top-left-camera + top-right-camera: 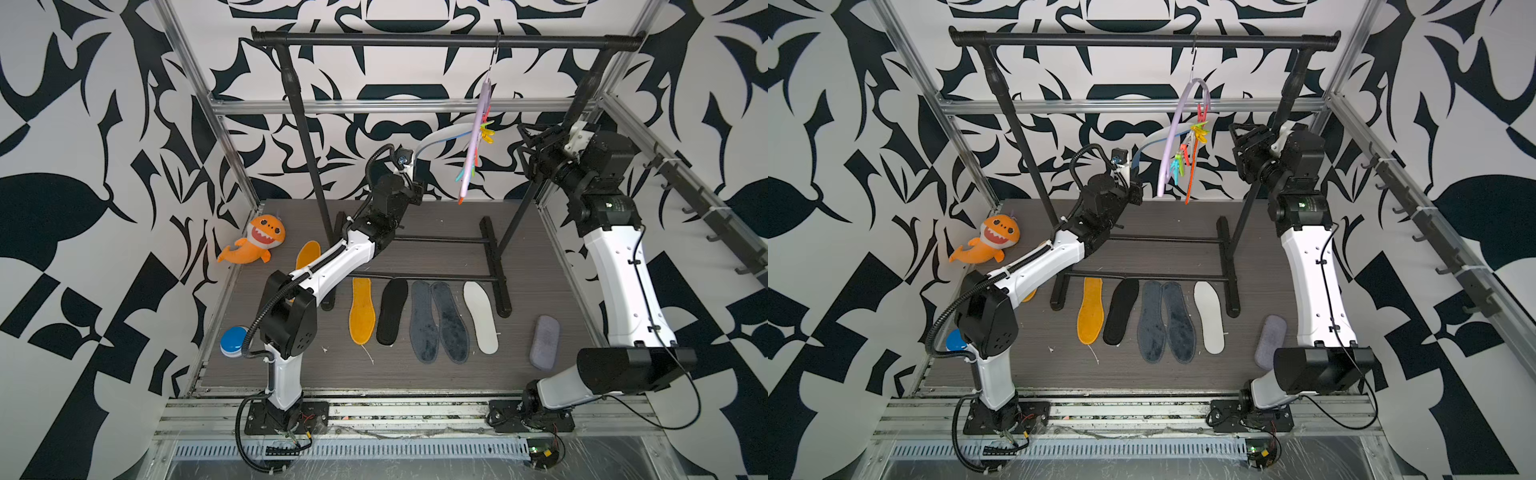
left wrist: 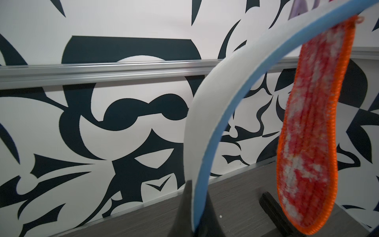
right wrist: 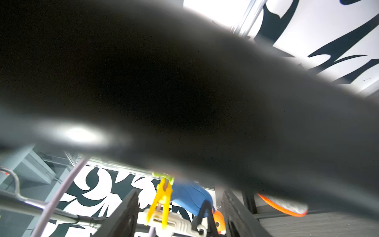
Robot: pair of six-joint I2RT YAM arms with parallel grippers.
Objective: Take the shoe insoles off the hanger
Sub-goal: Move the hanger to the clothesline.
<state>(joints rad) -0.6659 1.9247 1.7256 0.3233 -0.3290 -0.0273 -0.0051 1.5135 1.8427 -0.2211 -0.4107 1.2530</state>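
Note:
The lilac hanger (image 1: 478, 137) (image 1: 1173, 133) hangs by its hook from the black rail. A white insole with a blue underside (image 1: 442, 135) (image 2: 196, 115) is still held by a yellow peg (image 3: 163, 199) and bends in an arc. My left gripper (image 1: 417, 157) (image 2: 193, 215) is shut on its free end. An insole with an orange rim (image 2: 307, 123) (image 1: 1190, 183) hangs beside it. My right gripper (image 1: 524, 145) (image 3: 180, 215) is open just right of the hanger, the yellow peg showing between its fingers. Several insoles lie on the floor: orange (image 1: 361, 309), black (image 1: 392, 311), grey-blue (image 1: 424, 322), white (image 1: 481, 318).
The black clothes rail (image 1: 444, 40) spans the back, its feet on the floor behind the row of insoles. An orange plush shark (image 1: 255, 243) lies at the left wall. A lilac-grey pad (image 1: 544, 341) rests near the right arm, a blue-and-white round object (image 1: 233, 340) by the left arm.

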